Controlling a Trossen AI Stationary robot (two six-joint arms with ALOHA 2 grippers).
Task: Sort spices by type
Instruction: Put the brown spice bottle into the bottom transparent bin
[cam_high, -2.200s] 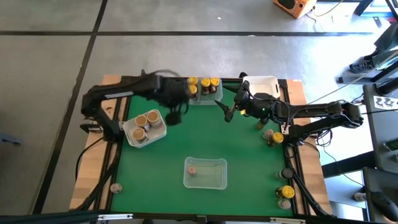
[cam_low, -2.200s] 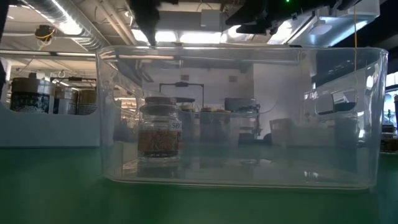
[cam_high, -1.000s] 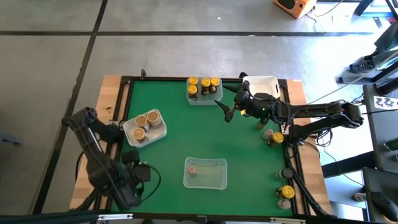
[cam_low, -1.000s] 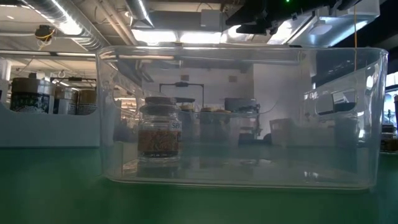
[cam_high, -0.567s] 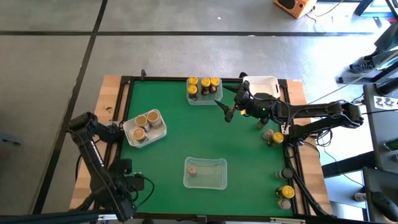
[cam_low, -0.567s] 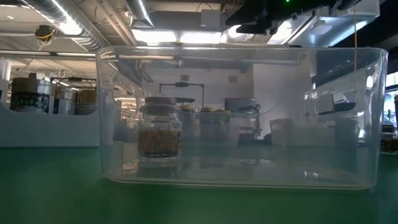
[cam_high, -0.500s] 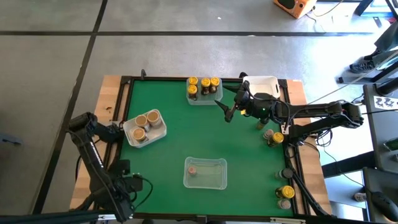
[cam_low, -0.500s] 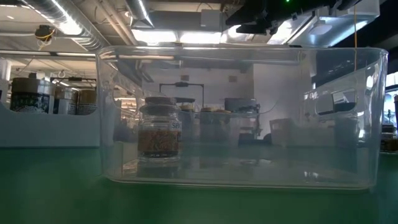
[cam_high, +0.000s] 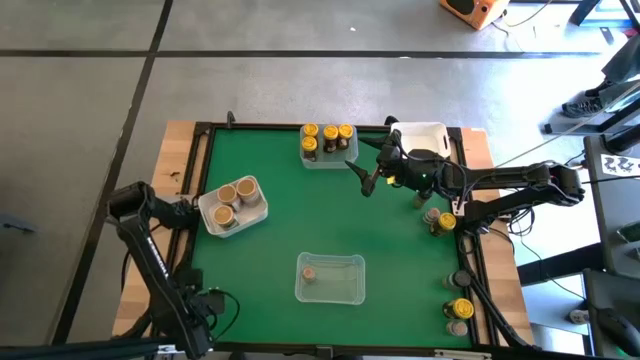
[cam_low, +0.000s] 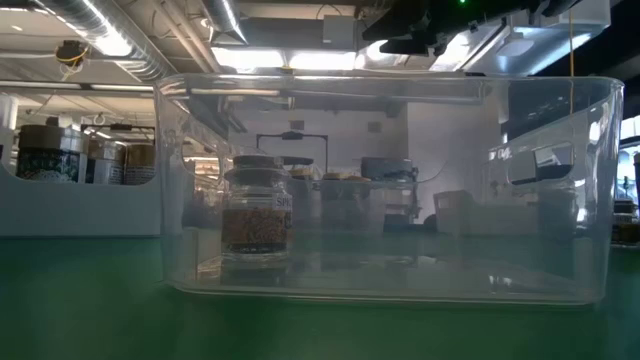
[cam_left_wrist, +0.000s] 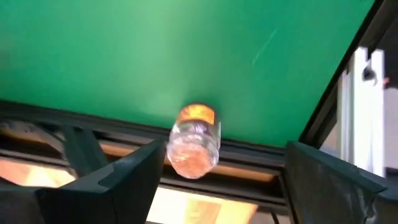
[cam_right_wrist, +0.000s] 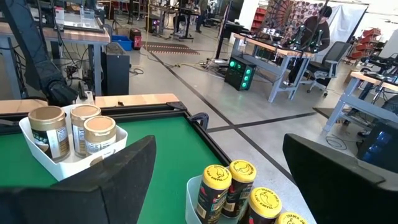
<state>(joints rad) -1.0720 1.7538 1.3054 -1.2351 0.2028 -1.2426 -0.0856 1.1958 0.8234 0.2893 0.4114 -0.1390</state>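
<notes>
A spice jar (cam_left_wrist: 193, 142) with a pinkish-brown lid stands upright by the dark frame rail at the table's near left corner. My left gripper (cam_high: 198, 310) hangs above it, pointing down. It is open (cam_left_wrist: 225, 149), one finger on either side of the jar and clear of it. My right gripper (cam_high: 366, 180) waits open above the far middle of the mat. A white tub (cam_high: 232, 205) holds three tan-lidded jars. A clear tub (cam_high: 328, 146) at the far edge holds several yellow-lidded ones. A near clear tub (cam_high: 331, 279) holds one pinkish-lidded jar (cam_low: 257, 220).
An empty white tub (cam_high: 426, 134) sits at the far right. Loose jars stand along the right edge (cam_high: 440, 220) and at the near right corner (cam_high: 460, 310). The middle of the green mat (cam_high: 290, 230) is bare. The raised dark frame (cam_left_wrist: 323, 106) borders the mat.
My left gripper has swung toward the table's near left corner, sunk lower and tipped over to point down at the jar by the frame rail. Its fingers have stayed open. My right arm has kept still.
</notes>
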